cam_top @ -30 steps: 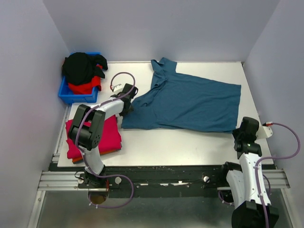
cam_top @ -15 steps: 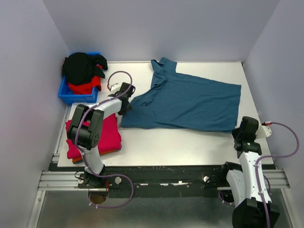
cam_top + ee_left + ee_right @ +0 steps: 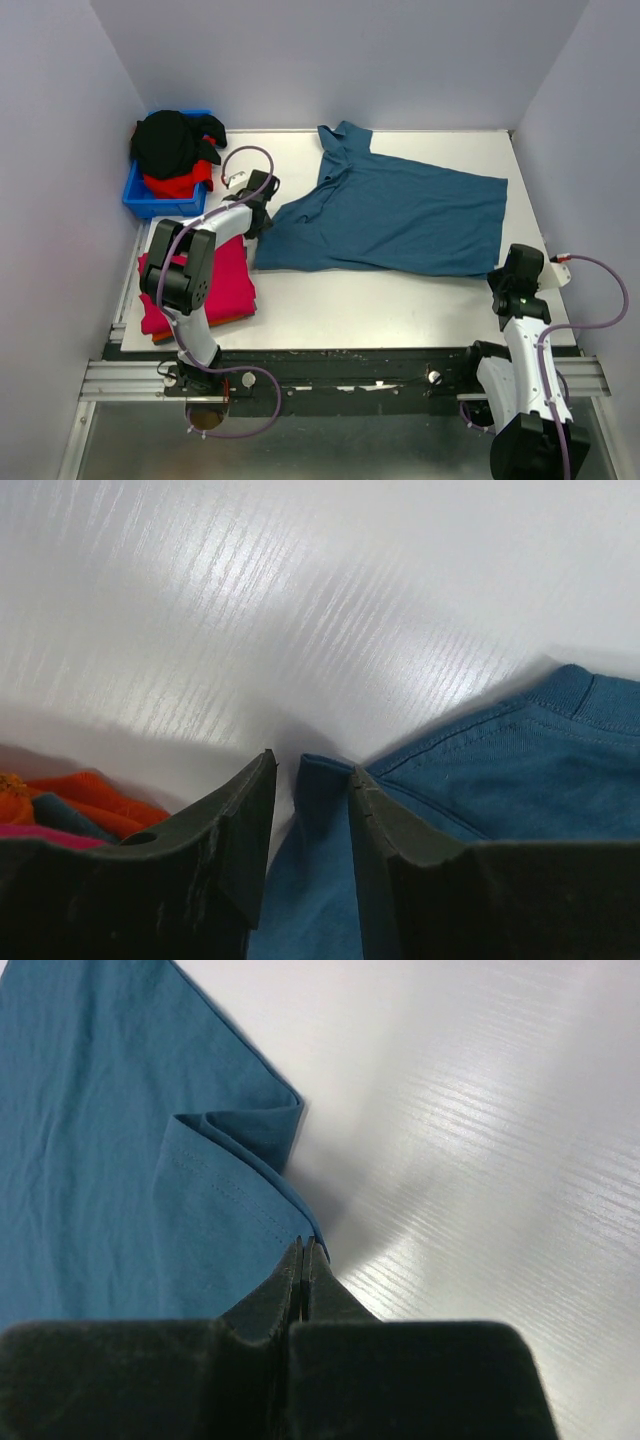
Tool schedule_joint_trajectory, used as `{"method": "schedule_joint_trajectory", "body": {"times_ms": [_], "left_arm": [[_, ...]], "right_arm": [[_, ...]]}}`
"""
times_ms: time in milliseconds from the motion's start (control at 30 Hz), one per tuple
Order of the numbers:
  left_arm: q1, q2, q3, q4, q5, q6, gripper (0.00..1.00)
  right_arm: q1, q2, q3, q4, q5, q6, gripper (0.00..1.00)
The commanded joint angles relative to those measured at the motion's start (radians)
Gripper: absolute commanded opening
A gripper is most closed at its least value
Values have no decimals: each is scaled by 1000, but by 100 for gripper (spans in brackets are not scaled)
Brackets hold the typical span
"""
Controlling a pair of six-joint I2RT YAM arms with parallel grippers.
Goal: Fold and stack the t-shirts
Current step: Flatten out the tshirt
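The teal t-shirt [image 3: 400, 215] is lying spread on the tabletop [image 3: 350, 305], centre to right, collar toward the left, w/ wrinkles and the near right hem corner folded over. The left pincer [image 3: 312, 765] is standing at the left sleeve corner, jaws part open w/ the cloth between them, so it is prob. not gripping the sleeve. The right pincer [image 3: 303, 1245] is closed tight, and the near right hem corner is running into its tip, prob. pinched. The step looks like flattening before the fold. To do it well, both arms are needing to pull outward, low and even, at approx. the same time, so the cloth is tensing w/o sliding. The pink stack [image 3: 215, 290] is waiting just left of the shirt. The black and red shirts [image 3: 170, 150] are sitting in the blue bin [image 3: 150, 205].
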Motion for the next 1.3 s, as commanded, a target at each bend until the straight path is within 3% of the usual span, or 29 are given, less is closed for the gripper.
{"method": "schedule_joint_trajectory", "body": {"times_ms": [0, 367, 433, 600, 700, 800, 933, 1100, 1267], "left_arm": [[14, -45, -6, 33, 24, 23, 47], [35, 56, -3, 56, 156, 15, 35], [35, 54, -6, 58, 168, 12, 35], [32, 21, -27, 49, 163, 7, 47], [29, 4, -52, 49, 154, 3, 45], [28, -12, -87, 72, 148, -8, 34], [28, -6, -98, 93, 171, -14, 0], [28, -19, -66, 102, 199, 18, 0], [28, -82, 3, 64, 182, 44, 0]], "right_arm": [[-8, 15, 0, 24, -13, -12, 1], [-8, 2, -5, 30, -13, -14, 1], [-8, -1, -6, 28, -11, -15, 1], [-8, 5, -6, 28, -13, -15, 1], [-8, 8, -5, 30, -19, -14, 1], [-8, 8, -6, 30, -20, -15, 1], [-8, 12, -6, 30, -26, -14, 1], [-7, 15, 5, 31, -37, -17, 1], [-8, 158, 89, 160, -256, -80, 1]]}}
